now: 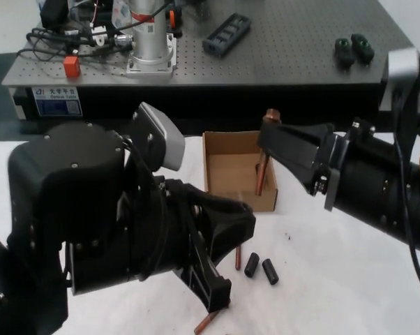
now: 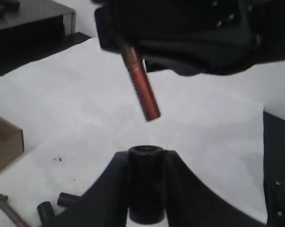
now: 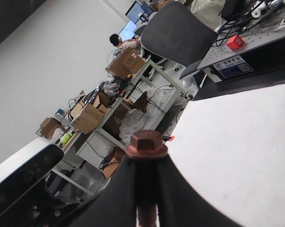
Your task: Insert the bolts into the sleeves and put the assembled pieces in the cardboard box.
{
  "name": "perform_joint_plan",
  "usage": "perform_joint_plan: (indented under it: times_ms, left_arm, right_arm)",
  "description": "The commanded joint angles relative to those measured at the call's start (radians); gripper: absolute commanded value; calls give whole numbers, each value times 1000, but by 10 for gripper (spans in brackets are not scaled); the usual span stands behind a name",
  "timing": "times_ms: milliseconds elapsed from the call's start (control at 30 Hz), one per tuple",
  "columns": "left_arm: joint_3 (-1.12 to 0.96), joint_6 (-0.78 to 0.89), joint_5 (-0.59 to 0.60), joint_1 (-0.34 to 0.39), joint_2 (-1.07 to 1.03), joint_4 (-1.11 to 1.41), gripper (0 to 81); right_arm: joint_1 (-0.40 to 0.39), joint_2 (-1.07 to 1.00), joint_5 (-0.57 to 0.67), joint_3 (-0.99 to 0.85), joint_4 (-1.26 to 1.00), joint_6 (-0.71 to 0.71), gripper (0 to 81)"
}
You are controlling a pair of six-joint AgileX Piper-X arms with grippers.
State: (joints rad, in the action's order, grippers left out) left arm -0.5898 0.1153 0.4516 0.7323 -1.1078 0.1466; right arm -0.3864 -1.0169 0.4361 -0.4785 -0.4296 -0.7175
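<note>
The bench is covered with a white sheet point(image 1: 335, 279). Behind it stands a dark perforated table point(image 1: 301, 49) carrying a metal post point(image 1: 152, 35), cables and a black tray point(image 1: 226, 33). The cardboard box point(image 1: 241, 199) sits open-topped near the middle of the sheet.

Right arm: it enters from the right side with the forearm close to level, extended toward the centre. The right gripper point(image 1: 268, 134) is clamped on a copper bolt point(image 1: 261, 174) just under its hexagonal head. The threaded shank hangs down with a slight tilt and, in the high view, shows against the box's interior.

Left arm: it occupies the near left of the bench, wrist bent so the fingers slope forward and down. The left gripper point(image 2: 146, 164) is closed around a black sleeve point(image 2: 145, 194), held upright with its mouth up. In the left wrist view the bolt's tip stands above that mouth with a clear gap; the two are not joined.

Loose on the sheet: two further sleeves point(image 1: 252, 265) lie side by side in front of the box. A second bolt point(image 1: 238, 257) lies just beside them, and a third bolt point(image 1: 206, 323) lies at the near edge.
</note>
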Motion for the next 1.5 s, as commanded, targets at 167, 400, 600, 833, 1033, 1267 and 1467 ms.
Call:
perform_joint_plan:
  times_ms: [167,400,600,833,1033,1267,1467]
  left_arm:
    - [0,36,58,1,14,43,5]
    - [0,45,58,1,14,117,5]
    - [0,72,52,1,14,123,5]
    - [0,133,-60,1,14,141,5]
    - [0,139,-75,1,14,193,5]
    - [0,135,-91,1,14,193,5]
    - [-30,171,-274,-11,-40,193,5]
  right_arm:
    - [-4,-1,22,-5,-26,-4,16]
    - [-4,-1,44,-5,3,0,16]
    - [-4,-1,73,-5,4,0,16]
    - [-4,-1,123,-5,4,0,16]
    - [-4,-1,161,-5,4,25,58]
    - [1,-1,212,-5,4,46,428]
    - [113,78,237,-3,132,50,392]
